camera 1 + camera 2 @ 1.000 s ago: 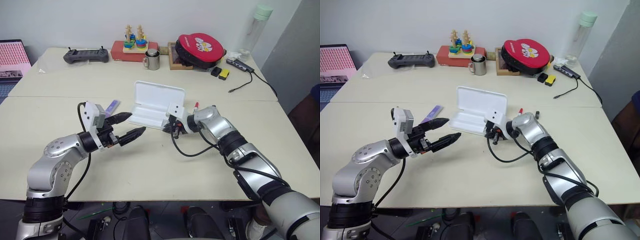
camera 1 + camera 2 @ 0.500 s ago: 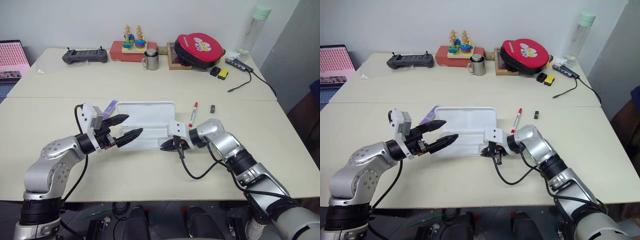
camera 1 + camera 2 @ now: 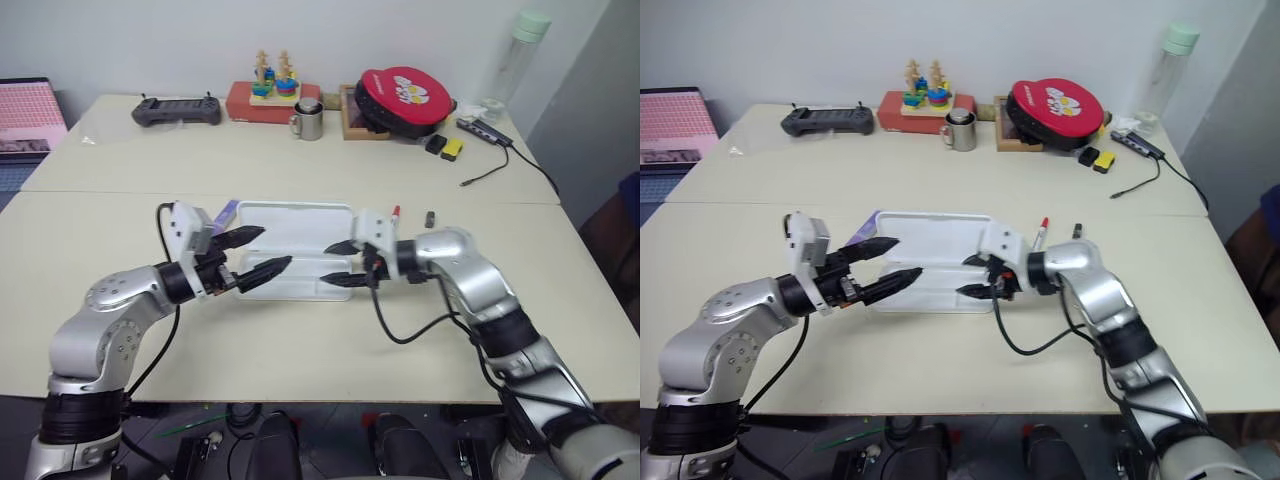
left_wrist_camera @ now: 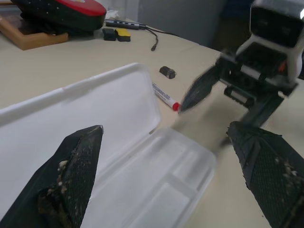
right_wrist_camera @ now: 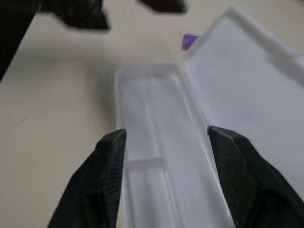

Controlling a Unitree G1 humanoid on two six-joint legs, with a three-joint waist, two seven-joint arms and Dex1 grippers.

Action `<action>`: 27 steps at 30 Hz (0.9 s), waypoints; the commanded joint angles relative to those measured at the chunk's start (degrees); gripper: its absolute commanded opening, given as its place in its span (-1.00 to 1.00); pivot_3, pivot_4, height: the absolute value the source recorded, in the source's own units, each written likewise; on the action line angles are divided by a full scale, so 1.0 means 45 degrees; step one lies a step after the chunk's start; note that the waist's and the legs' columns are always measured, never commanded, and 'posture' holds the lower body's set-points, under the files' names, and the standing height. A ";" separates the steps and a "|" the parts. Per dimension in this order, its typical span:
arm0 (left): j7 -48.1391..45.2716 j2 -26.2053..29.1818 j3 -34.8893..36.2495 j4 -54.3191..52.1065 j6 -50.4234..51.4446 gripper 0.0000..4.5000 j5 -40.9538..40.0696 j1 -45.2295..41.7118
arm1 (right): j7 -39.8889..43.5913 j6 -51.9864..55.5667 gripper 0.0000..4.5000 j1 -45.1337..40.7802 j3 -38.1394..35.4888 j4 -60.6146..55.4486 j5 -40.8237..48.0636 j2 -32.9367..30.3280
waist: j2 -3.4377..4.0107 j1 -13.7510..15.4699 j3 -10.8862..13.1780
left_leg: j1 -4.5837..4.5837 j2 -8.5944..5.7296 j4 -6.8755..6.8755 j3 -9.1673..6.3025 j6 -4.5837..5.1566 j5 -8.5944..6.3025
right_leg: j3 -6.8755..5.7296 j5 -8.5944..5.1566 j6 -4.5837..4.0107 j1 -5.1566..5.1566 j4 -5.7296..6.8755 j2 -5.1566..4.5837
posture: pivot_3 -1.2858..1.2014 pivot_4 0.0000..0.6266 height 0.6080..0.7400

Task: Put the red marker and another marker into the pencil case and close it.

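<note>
Fingers of both the left gripper [image 3: 255, 253] and right gripper [image 3: 338, 264] are spread, grasping nothing. Between them the pencil case [image 3: 300, 232] lies open on the bench [image 3: 320, 340].

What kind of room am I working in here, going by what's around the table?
Probably an office or lab workspace: two pale tables pushed together against a plain wall, with a handheld controller, a laptop screen and a USB hub with cable along the far side.
</note>
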 commanded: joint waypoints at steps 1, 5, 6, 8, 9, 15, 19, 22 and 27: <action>-0.0162 0.0003 -0.0245 -0.0405 -0.0016 1.00 -0.0077 -0.0425 | -0.2698 0.1964 0.72 0.0459 -0.1319 -0.0962 -0.0303 0.0160 | 0.0001 0.0000 0.0000 | 0.0001 0.0002 0.0003 0.0002 0.0000 0.0000 | 0.0001 0.0001 0.0002 -0.0001 0.0002 0.0001 | 0.03 -0.52 1.00; -0.0220 -0.0110 -0.0571 -0.0228 -0.0079 1.00 -0.0025 -0.0833 | -0.6207 0.3130 0.98 0.0683 -0.1976 -0.0461 -0.1234 0.1611 | 0.0000 -0.0177 0.0000 | 0.0017 0.0007 0.0004 -0.0004 0.0002 0.0002 | 0.0008 0.0005 0.0008 -0.0008 0.0015 0.0008 | 0.03 -0.52 1.00; -0.0261 -0.0126 -0.0622 -0.0150 -0.0106 1.00 -0.0017 -0.0917 | -0.6789 0.3086 0.98 0.0625 -0.2035 -0.0311 -0.1307 0.2022 | 0.0000 -0.0230 0.0000 | 0.0017 0.0005 0.0004 -0.0003 0.0003 0.0003 | 0.0014 0.0011 0.0018 -0.0007 0.0014 0.0008 | 0.03 -0.52 1.00; -0.0338 -0.0176 -0.0764 0.0016 -0.0176 1.00 0.0040 -0.1137 | -0.7976 0.2892 0.98 0.0385 -0.2192 0.0115 -0.1358 0.3001 | 0.0000 -0.0305 0.0000 | 0.0014 0.0001 0.0006 0.0005 0.0003 0.0003 | 0.0025 0.0014 0.0025 -0.0007 0.0012 0.0007 | 0.03 -0.52 1.00; -0.0350 -0.0213 -0.0812 0.0083 -0.0187 1.00 0.0056 -0.1250 | -0.8533 0.2846 0.98 0.0246 -0.2329 0.0350 -0.1357 0.3459 | 0.0000 -0.0315 0.0000 | 0.0013 0.0001 0.0006 0.0006 0.0003 0.0003 | 0.0027 0.0014 0.0024 -0.0007 0.0010 0.0007 | 0.03 -0.52 1.00; -0.0419 -0.0301 -0.0963 0.0223 -0.0205 1.00 0.0105 -0.1573 | -0.9900 0.2346 0.98 -0.0255 -0.2386 0.1766 -0.1350 0.4347 | 0.0002 -0.0312 0.0001 | -0.0004 -0.0002 -0.0007 0.0010 0.0004 0.0000 | 0.0022 0.0007 0.0011 -0.0012 -0.0001 0.0005 | 0.03 -0.52 1.00; -0.0396 -0.0320 -0.0998 0.0154 -0.0160 1.00 0.0103 -0.1726 | -1.1189 0.1670 0.98 -0.0526 -0.2264 0.3624 -0.2023 0.4234 | 0.0002 -0.0290 0.0001 | -0.0004 0.0000 -0.0010 0.0007 0.0004 0.0000 | 0.0014 0.0004 0.0006 -0.0011 -0.0002 0.0004 | 0.03 -0.52 1.00; -0.0431 -0.0259 -0.0938 0.0209 -0.0194 1.00 0.0123 -0.1772 | -1.1305 0.1397 0.98 -0.0607 -0.2375 0.4212 -0.1890 0.4189 | 0.0001 -0.0310 0.0000 | -0.0002 0.0000 -0.0007 0.0008 0.0004 0.0001 | 0.0018 0.0005 0.0009 -0.0011 -0.0001 0.0004 | 0.03 -0.52 1.00; -0.0443 -0.0337 -0.0964 0.0433 -0.0398 1.00 0.0256 -0.1857 | -1.1632 0.1055 0.98 -0.0715 -0.2497 0.4443 -0.1781 0.4209 | 0.0001 -0.0305 0.0000 | 0.0003 0.0000 -0.0006 0.0003 0.0005 0.0001 | 0.0015 0.0008 0.0015 -0.0006 0.0001 0.0005 | 0.03 -0.52 1.00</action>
